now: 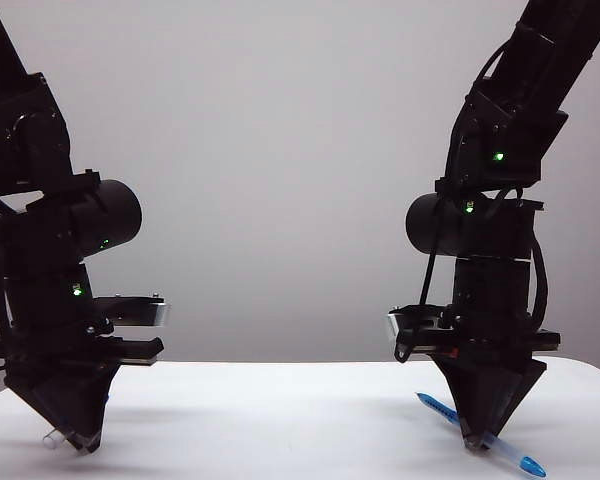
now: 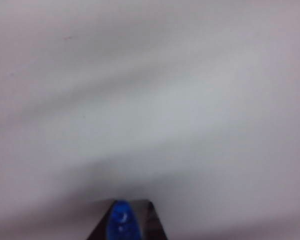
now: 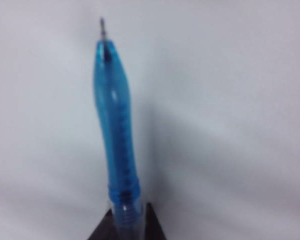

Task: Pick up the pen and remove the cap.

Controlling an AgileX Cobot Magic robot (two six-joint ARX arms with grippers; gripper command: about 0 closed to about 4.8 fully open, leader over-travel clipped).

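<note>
**Item 1 — right gripper (image 1: 470, 440).** Hanging low over the white table (image 1: 280, 420), on the right of the exterior view. Its jaws are clamping the pen (image 1: 505, 450) partway along the barrel.

**Item 2 — the pen.** Its long axis is passing slantwise through the right gripper. The dark blue end is sticking up and inward toward the middle of the table. The bright blue end is pointing down and outward, very close to the tabletop; whether it is touching cannot be told. In the right wrist view the blue grip section (image 3: 117, 135) is running straight out from the fingertips and ending in a bare writing point (image 3: 103, 25).

**Item 3 — left gripper (image 1: 80, 440).** Hanging equally low on the left of the exterior view, well apart from the pen. Its jaws are pinching a small rounded blue piece, judged to be the cap (image 2: 121, 222).

**Item 4 — governing relation.** Cap and pen are sitting in separate grippers, far to either side. Separation is judged complete. Any coming move is turning on both arms, of which the right alone is carrying the pen, and on the upward tilt of the writing end.
</note>
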